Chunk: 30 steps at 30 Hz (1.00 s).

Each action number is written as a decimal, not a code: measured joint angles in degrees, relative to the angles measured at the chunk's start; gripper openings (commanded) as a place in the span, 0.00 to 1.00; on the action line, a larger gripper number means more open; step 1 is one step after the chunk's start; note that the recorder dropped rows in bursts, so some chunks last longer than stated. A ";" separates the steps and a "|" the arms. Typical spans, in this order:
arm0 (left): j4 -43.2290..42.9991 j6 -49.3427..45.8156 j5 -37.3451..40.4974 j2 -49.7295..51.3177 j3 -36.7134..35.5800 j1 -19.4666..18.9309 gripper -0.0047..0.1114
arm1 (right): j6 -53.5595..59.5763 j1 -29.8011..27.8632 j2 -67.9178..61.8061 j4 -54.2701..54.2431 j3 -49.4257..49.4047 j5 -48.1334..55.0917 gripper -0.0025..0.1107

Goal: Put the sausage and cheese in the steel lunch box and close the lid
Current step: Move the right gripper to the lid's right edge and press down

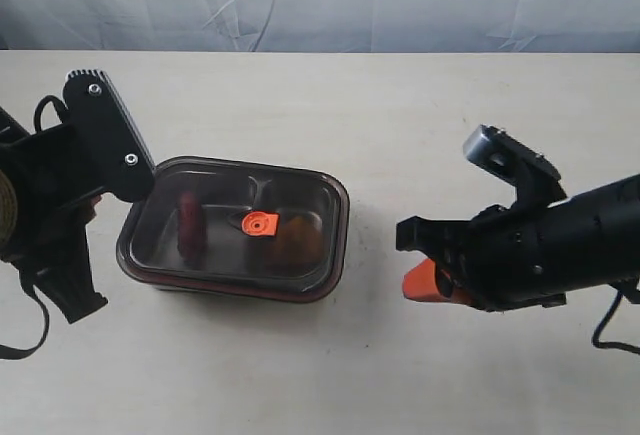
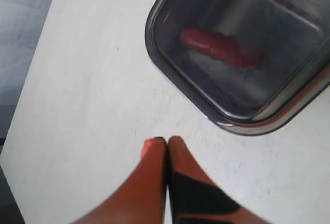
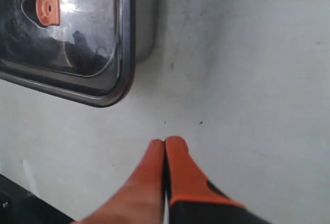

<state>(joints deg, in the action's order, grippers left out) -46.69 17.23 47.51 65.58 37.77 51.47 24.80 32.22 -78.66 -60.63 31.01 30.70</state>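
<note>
Lid [image 1: 225, 193] sat on the box [image 3: 146, 23], covering it edge to edge, smoky but see-through. The orange valve tab [image 1: 260, 223] was at the lid's centre, and a thin orange seal line showed along the box's near edge. Couldn't tell whether the lid was fully pressed home. Sausage [image 2: 219, 46] lay inside the box, in the compartment at its left end in the exterior view, lengthwise front to back. Cheese [image 1: 293, 240] was inside too, in the compartment on the other side of the divider, visible as an orange-yellow blur through the lid. Left gripper [image 2: 166, 141] had its fingers pressed together with nothing between them, just off the box's corner on the sausage side and clear of the rim. Right gripper [image 3: 165, 142] was also closed and empty, tips together, off the box's right side near the cheese-end corner, not touching it. The table [image 1: 400, 115] around the box was plain and light-coloured.
</note>
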 measured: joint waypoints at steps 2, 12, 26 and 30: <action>-0.13 0.00 1.23 0.00 0.00 0.00 0.04 | 2.29 0.00 -3.36 -1.55 1.65 1.54 0.01; -1.42 2.30 2.62 0.00 0.00 0.00 0.04 | 4.54 6.71 -18.96 -1.73 10.78 5.31 0.01; -1.42 9.06 6.04 0.00 0.00 0.00 0.04 | 4.54 9.12 -21.43 -2.34 13.65 0.53 0.01; -1.42 9.06 6.04 0.00 0.00 0.00 0.04 | 4.54 9.12 -21.43 -2.48 13.65 -0.21 0.01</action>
<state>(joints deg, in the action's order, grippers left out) -48.10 26.29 53.54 65.58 37.77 51.47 29.34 41.34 -100.09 -63.11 44.66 30.49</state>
